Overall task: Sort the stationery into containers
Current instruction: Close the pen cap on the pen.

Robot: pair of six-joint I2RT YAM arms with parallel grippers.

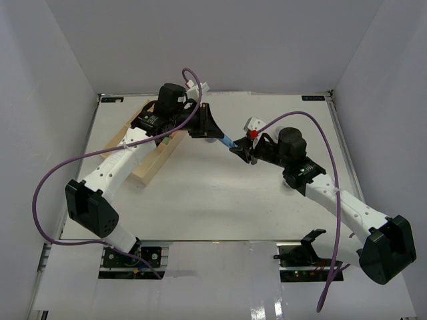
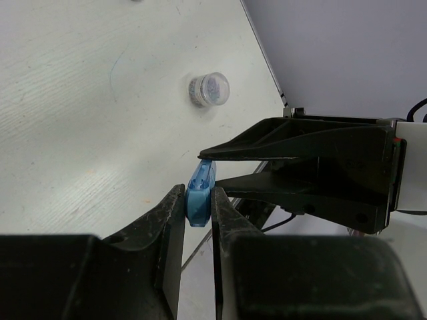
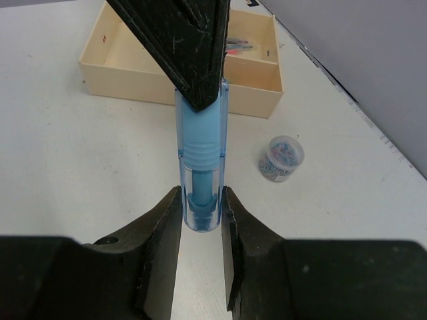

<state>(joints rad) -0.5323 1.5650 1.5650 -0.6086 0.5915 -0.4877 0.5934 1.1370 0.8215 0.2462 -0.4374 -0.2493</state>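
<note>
Holding one blue marker point(image 3: 201, 160) from both ends

The marker is translucent, with a ribbed, darker core. It hangs above the worktop point(image 3: 80, 173), apart from the cream tray point(image 3: 127, 85). The right hand point(image 3: 201, 217) is clamped on one end and the left hand point(image 2: 199, 203) on the other, hiding that far tip. The pens point(image 3: 239, 47) in the tray are too blurred to count.

Jar point(image 3: 281, 159) near marker point(image 3: 200, 167); pens point(image 3: 238, 47) in tray point(image 3: 133, 83) behind
</note>
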